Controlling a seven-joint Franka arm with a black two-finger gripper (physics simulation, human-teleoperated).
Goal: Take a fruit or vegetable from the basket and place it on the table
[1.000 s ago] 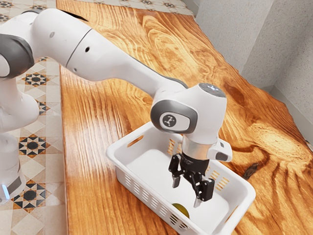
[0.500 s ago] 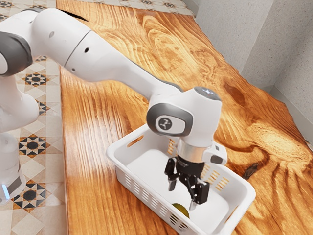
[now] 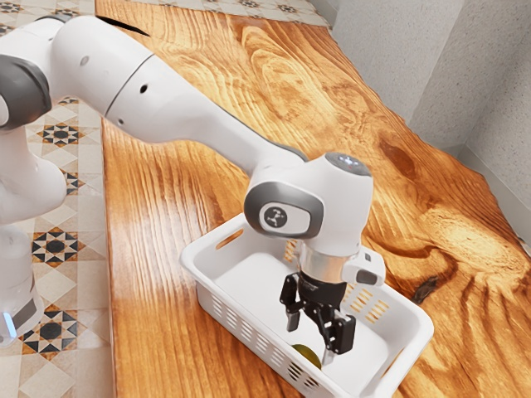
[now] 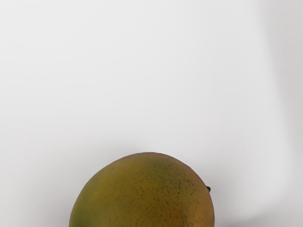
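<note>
Two fingers [image 3: 292,320] of the pincer [image 3: 311,337] stand spread, tips down, and the pincer is released, gripping nothing. Just beneath it lies the mango [image 3: 306,354], on the floor of the white basket [image 3: 422,325]; from the exterior view it sits low beside the fingertips, toward the basket's slotted near wall. That offset is what the next move turns on: the hand probably needs to drop, with perhaps a slight shift toward that wall, so that the fruit comes between the fingers rather than under one tip. Whether a tip already touches it, I cannot tell. The mango's small dark stem nub [image 4: 209,189] points off to one side; part of the body is cut off, so its long axis is uncertain. Closing across the fruit's middle should hold best, since its rounded skin could roll from an off-centre pinch. Outside the basket spreads the wooden worktop [image 3: 149,274], where the mango must go.
</note>
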